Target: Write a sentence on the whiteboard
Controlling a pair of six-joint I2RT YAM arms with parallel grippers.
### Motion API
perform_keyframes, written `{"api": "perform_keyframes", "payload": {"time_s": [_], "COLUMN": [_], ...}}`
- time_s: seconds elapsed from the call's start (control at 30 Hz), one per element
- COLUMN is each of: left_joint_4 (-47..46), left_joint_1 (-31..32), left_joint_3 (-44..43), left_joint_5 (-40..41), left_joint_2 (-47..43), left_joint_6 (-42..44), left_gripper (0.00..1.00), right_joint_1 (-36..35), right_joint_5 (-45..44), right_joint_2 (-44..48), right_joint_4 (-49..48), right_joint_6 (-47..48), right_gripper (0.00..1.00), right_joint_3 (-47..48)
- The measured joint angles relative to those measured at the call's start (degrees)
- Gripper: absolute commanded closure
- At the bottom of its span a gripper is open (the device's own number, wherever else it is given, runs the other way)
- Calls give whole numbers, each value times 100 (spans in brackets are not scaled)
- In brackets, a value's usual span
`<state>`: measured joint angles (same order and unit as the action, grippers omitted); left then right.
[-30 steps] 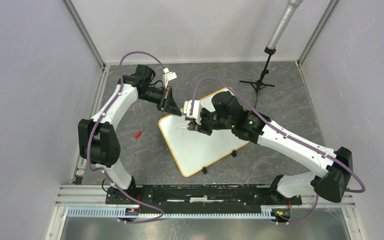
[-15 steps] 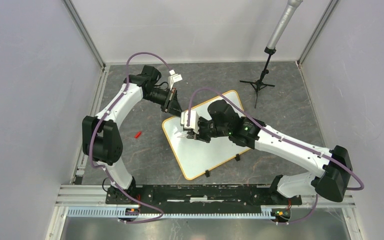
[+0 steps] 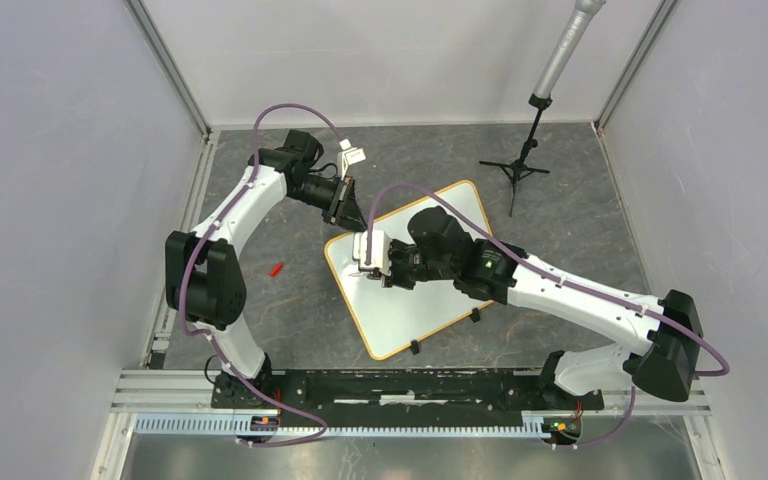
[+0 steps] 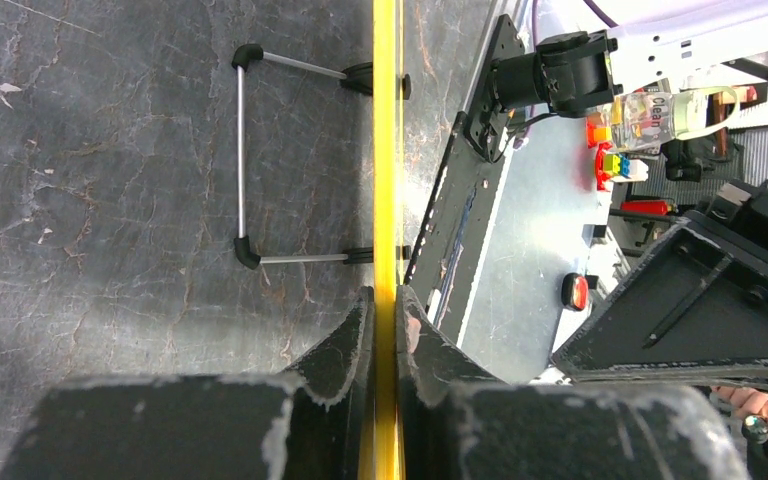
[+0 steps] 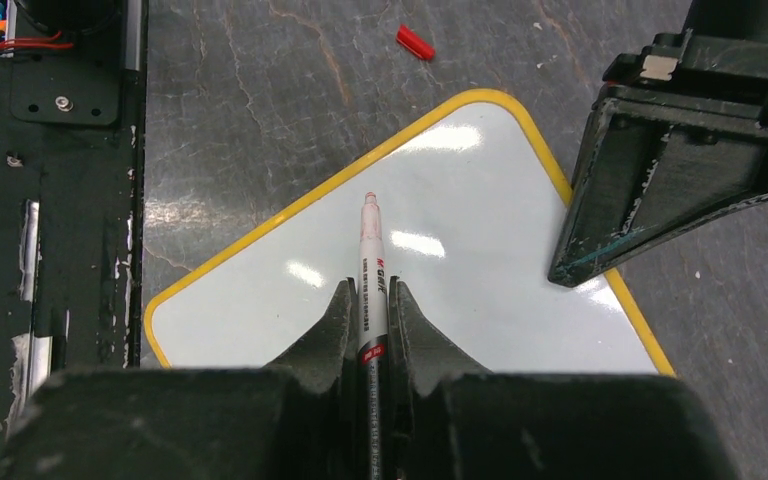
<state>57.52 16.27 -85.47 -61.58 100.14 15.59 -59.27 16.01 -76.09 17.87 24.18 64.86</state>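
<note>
The whiteboard (image 3: 400, 310) lies slanted on the dark table, white with a yellow rim. My left gripper (image 3: 353, 222) is shut on its far left rim, and in the left wrist view that rim (image 4: 385, 150) runs edge-on between the fingers of the left gripper (image 4: 386, 300). My right gripper (image 3: 372, 274) hovers over the board's left part, shut on a white marker (image 5: 372, 270). The marker tip (image 5: 369, 200) points at the white face (image 5: 460, 240). The sentence is not in view; the face that shows is plain white.
A red marker cap (image 3: 276, 268) lies on the table left of the board, also seen as the cap (image 5: 415, 43). A microphone tripod (image 3: 520, 165) stands at the back right. Two black clips (image 3: 475, 315) sit on the board's near edge. Grey walls close both sides.
My right gripper has carried the marker a little nearer. The left arm shifted slightly, and the board turned a little with it.
</note>
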Motion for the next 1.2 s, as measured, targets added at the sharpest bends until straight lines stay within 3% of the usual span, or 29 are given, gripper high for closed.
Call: {"api": "perform_keyframes", "payload": {"time_s": [1.2], "left_joint_4": [7], "left_joint_1": [0], "left_joint_3": [-4], "left_joint_5": [2], "left_joint_2": [0], "left_joint_6": [0], "left_gripper": [98], "right_joint_1": [-101], "right_joint_5": [-474], "right_joint_2": [-297], "right_joint_4": [-153], "right_joint_6": [-31], "right_gripper": [100], "right_joint_3": [289]}}
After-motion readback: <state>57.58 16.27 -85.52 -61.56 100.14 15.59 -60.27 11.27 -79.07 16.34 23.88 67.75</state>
